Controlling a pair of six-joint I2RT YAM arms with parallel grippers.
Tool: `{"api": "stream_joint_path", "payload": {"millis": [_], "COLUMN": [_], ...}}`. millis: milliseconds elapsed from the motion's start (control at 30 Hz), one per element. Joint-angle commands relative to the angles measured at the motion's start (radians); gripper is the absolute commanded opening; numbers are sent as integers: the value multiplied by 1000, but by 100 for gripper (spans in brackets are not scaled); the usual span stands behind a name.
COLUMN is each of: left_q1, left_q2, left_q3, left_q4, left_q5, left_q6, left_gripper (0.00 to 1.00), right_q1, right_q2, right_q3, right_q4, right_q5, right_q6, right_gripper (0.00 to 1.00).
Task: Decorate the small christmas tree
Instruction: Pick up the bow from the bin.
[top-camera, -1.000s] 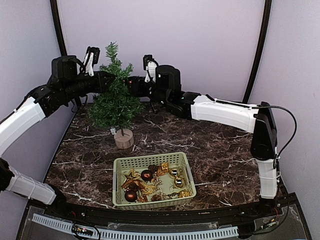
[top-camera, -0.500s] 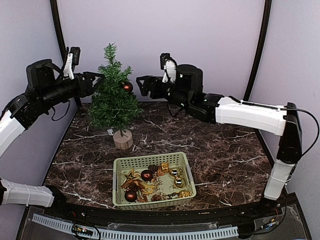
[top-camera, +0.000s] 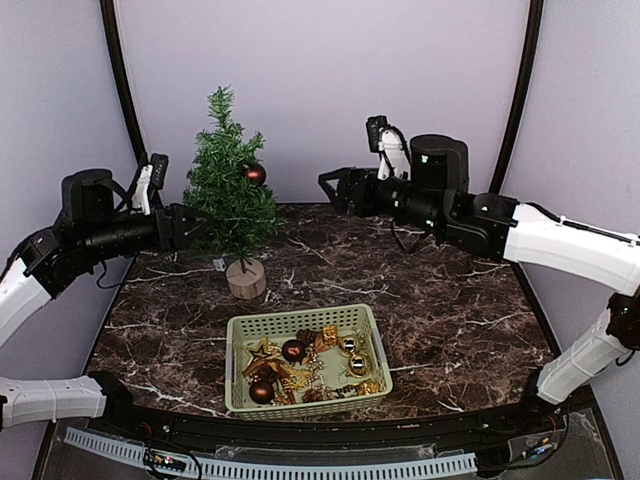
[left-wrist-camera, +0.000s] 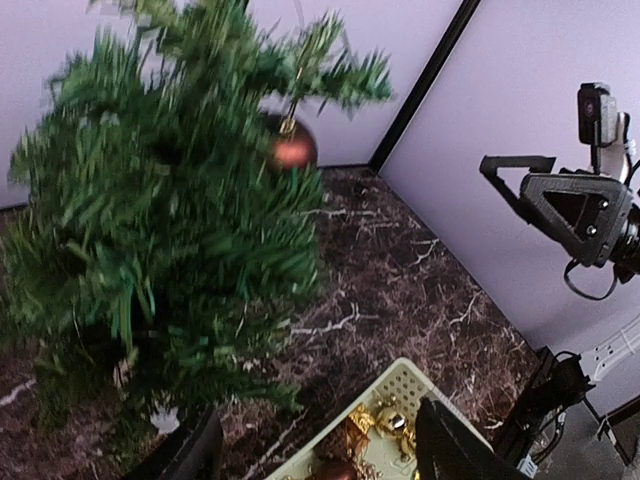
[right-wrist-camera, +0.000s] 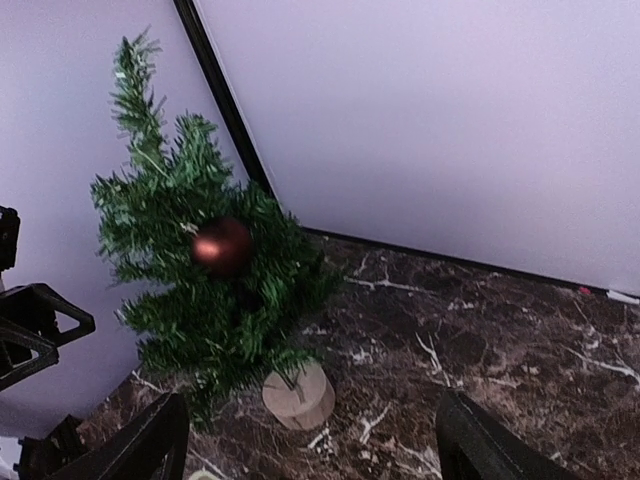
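The small christmas tree stands upright on its round wooden stump at the back left of the table. One dark red ball hangs on a right-hand upper branch, and shows too as the red ball in the left wrist view and as the red ball in the right wrist view. My left gripper is open and empty, just left of the tree's lower branches. My right gripper is open and empty, well to the right of the tree at ball height. Its black fingers frame the stump.
A pale green basket near the table's front holds several ornaments: dark red balls, gold balls, gold stars and small gift boxes. Its corner shows between the left fingers. Purple walls with black posts close in the back and sides.
Both arms have pulled back from the tree, left arm leftward and lower, right arm rightward. Both grippers opened, and the red ball now hangs free on the branch.
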Motion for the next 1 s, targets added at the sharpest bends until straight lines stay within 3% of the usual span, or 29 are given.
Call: {"api": "stream_joint_path", "payload": {"millis": [0,400,600,767,967], "left_q1": [5,-33,-118,-121,-121], "left_q2": [-92,-173,-136,-141,-76], "left_q3": [-148,-522,-581,-594,-581], "left_q4": [-31,114,142,194,250], "left_q5": [58,121,28,-7,-8], "left_q6": [-112,-294,-356,-385,-413], "left_gripper": [68,61,62,67,70], "right_q1": [21,186,228,239,247], "right_q2": [-56,50,117,177,236], "right_q3": [-75,-172,-160,-133,-120], "right_q4": [-266,-465,-593,-638,-681], "right_q5": [-14,-49,22,63,112], "right_q6": [30,218,315,343,372], "right_gripper": [85,73,73,79,77]}}
